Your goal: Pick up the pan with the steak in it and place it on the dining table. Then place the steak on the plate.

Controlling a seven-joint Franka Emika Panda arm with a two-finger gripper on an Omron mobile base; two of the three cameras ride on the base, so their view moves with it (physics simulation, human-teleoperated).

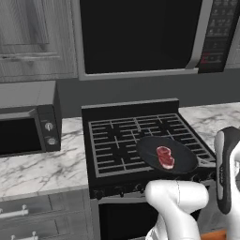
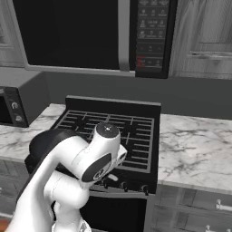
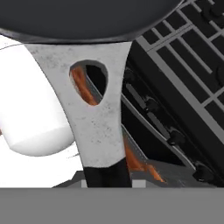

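The black pan (image 1: 180,164) is held up in the air in front of the stove (image 1: 112,140). The red steak (image 1: 165,157) lies flat in its middle. In the right base view the pan (image 2: 43,141) is a dark round shape behind my white arm. In the hand view its rim (image 3: 87,22) spans the top, and the grey handle (image 3: 98,127), with a hole in it, runs down into my gripper (image 3: 107,183). The gripper is shut on the handle's black end. The dining table and the plate are out of view.
A countertop microwave (image 1: 28,131) stands left of the stove on the marble counter (image 1: 42,168). A large over-range microwave (image 1: 140,37) hangs above. More marble counter (image 2: 195,145) lies right of the stove. Knobs (image 3: 175,138) line the stove's front below the handle.
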